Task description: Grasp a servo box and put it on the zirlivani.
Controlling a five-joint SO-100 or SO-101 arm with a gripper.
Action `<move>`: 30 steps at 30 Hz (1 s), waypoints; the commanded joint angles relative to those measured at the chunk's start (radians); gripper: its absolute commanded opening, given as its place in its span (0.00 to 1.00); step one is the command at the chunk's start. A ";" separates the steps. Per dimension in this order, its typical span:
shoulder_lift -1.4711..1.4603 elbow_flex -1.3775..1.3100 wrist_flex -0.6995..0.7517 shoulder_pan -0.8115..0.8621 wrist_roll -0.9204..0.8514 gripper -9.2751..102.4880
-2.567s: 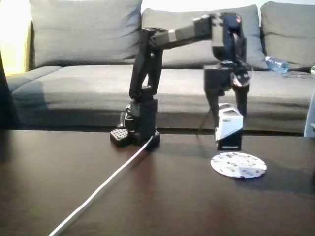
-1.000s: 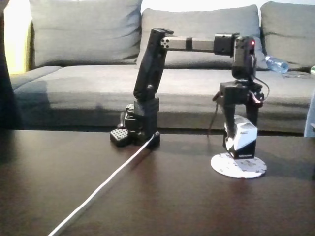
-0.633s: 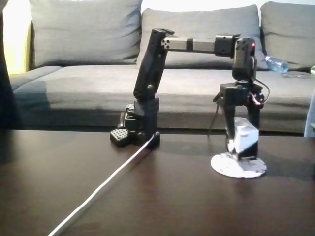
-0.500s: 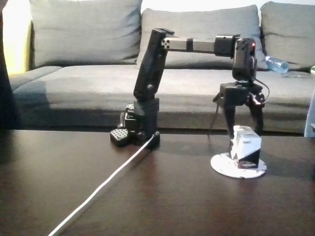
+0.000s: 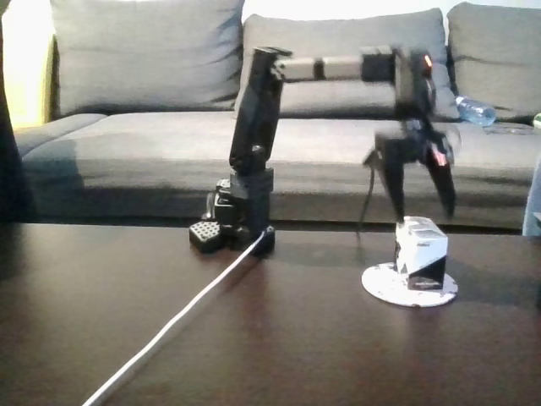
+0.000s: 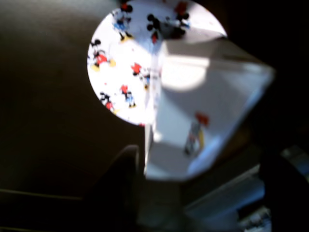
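We see the servo box [image 5: 421, 251] standing upright on the white disc [image 5: 379, 283] (dotted with small cartoon figures in the wrist view) on the dark table [image 5: 254, 338]. The gripper [image 5: 423, 207] hangs just above it, fingers spread apart, touching nothing.

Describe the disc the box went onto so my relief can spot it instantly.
On the dark table, right of the arm's base in the fixed view, lies a flat round white disc. The servo box stands on it; the wrist view shows small cartoon mice printed on it.
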 commanded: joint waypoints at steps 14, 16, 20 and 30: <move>0.268 -0.003 -0.006 0.314 0.236 0.15; 0.268 0.025 -0.061 0.410 0.339 0.15; 0.284 0.187 -0.120 0.534 0.577 0.15; 0.534 0.813 -0.502 0.767 0.733 0.09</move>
